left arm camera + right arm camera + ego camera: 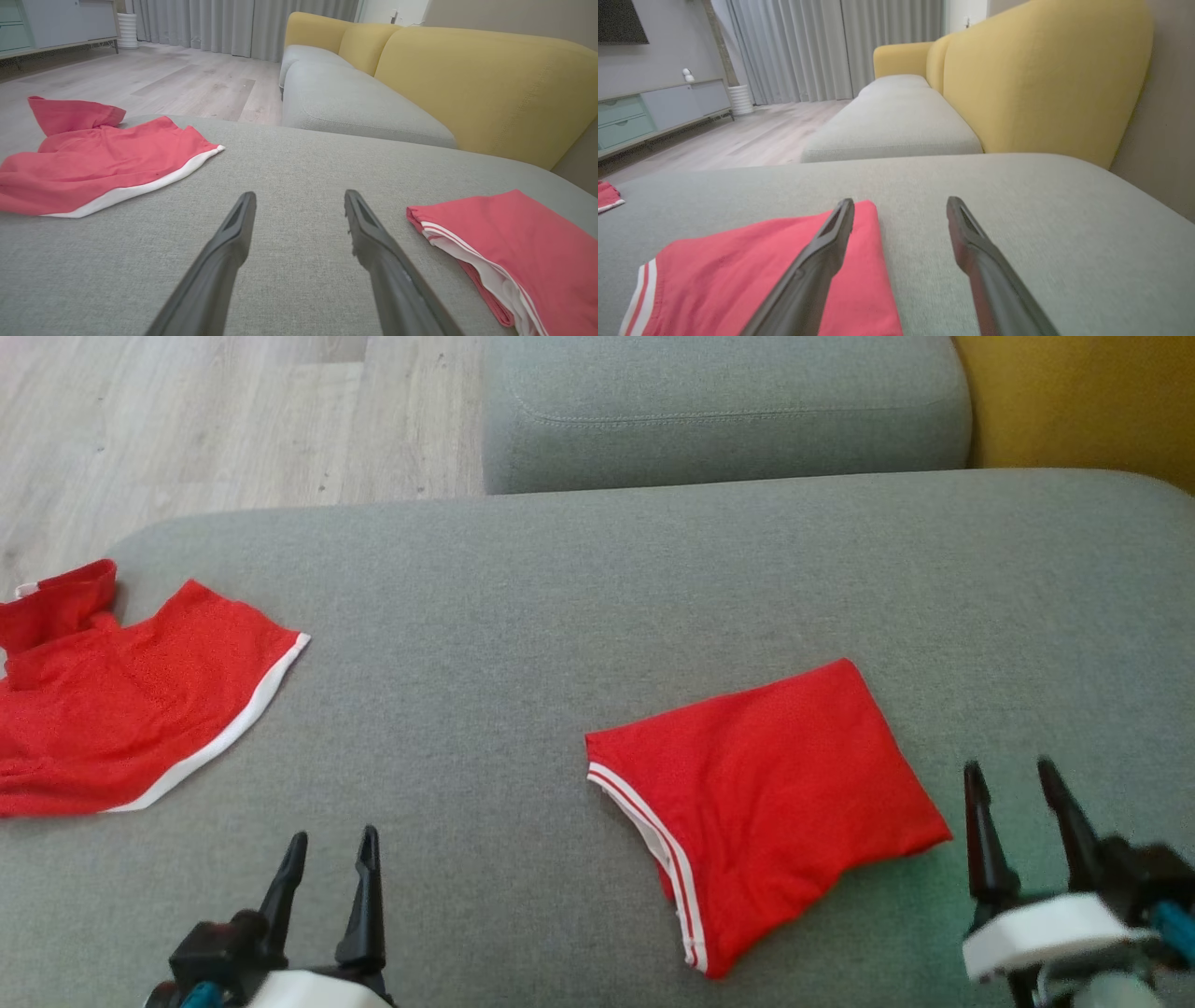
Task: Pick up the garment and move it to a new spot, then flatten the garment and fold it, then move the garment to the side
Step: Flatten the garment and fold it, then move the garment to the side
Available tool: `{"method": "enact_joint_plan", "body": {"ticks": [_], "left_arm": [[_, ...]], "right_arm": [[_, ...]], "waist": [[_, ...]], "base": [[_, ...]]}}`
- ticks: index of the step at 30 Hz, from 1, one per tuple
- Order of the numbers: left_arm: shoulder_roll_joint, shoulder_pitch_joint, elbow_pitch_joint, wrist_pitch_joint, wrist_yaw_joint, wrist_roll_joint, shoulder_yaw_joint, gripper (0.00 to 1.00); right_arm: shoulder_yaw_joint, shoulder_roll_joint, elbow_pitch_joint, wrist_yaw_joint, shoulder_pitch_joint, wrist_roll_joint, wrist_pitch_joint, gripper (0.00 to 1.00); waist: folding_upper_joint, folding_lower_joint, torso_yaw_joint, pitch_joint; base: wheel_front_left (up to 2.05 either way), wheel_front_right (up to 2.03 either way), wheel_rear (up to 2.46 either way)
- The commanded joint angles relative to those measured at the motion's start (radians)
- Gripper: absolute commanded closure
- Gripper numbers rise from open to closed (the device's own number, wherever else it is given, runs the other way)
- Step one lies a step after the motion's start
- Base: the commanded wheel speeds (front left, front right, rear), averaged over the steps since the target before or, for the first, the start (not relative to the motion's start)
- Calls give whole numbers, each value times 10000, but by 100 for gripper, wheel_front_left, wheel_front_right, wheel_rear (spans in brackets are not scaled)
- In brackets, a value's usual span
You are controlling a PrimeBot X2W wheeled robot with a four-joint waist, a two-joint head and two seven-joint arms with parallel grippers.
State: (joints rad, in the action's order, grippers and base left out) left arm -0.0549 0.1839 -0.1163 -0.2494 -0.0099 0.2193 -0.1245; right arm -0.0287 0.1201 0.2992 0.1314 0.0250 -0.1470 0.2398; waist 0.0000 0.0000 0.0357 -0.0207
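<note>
Right of centre on the grey cushion [560, 579]: the folded garment [775, 803] lies flat as a compact red packet. Its white-striped hem faces the lower left of the head view and its closed fold faces the upper right.
Right gripper [1010, 768]: fingers spread with nothing between them, just beside the packet's lower right corner. In the right wrist view one finger crosses the red cloth, but I cannot tell whether it touches.
Left gripper [333, 837]: fingers spread and empty at the lower left of the head view, over bare cushion and well apart from the packet.
Second red garment [121, 709]: at the far left of the head view, rumpled and unfolded, with a white hem.
Stage: the fold looks done, so the shift to the side seems to be what is left.
Feel of the cloth: probably a thin, light, limp knit. It is not fragile, but the layers would slide over one another and drag on the woven cushion.
Where to hold: I would pinch through every layer along the closed fold, ideally at two corners at once.
Risk: catching only the top layer near the striped hem would likely peel the packet open.
</note>
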Motion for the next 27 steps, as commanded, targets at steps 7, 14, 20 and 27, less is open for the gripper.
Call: {"method": "enact_joint_plan", "body": {"ticks": [7, 14, 20, 27], "left_arm": [[47, -133, 378, -124, -40, -209, 549, 0], [47, -74, 298, -124, -125, -320, 726, 0], [47, -61, 287, -124, -136, -311, 729, 0], [47, -160, 352, -124, -106, -269, 710, 0]], "right_arm": [[305, 231, 282, -7, 45, -227, 206, 0], [278, 172, 177, -7, -61, -260, 217, 0], [464, 209, 200, -7, -193, -314, 218, 0], [1008, 776, -152, -7, -1550, -1689, -2003, 0]], "waist": [[0, 0, 91, 97], [0, 0, 177, 136], [0, 0, 255, 146], [0, 0, 282, 530]], "base": [[0, 0, 0], [0, 0, 0], [0, 0, 0], [0, 0, 0]]}}
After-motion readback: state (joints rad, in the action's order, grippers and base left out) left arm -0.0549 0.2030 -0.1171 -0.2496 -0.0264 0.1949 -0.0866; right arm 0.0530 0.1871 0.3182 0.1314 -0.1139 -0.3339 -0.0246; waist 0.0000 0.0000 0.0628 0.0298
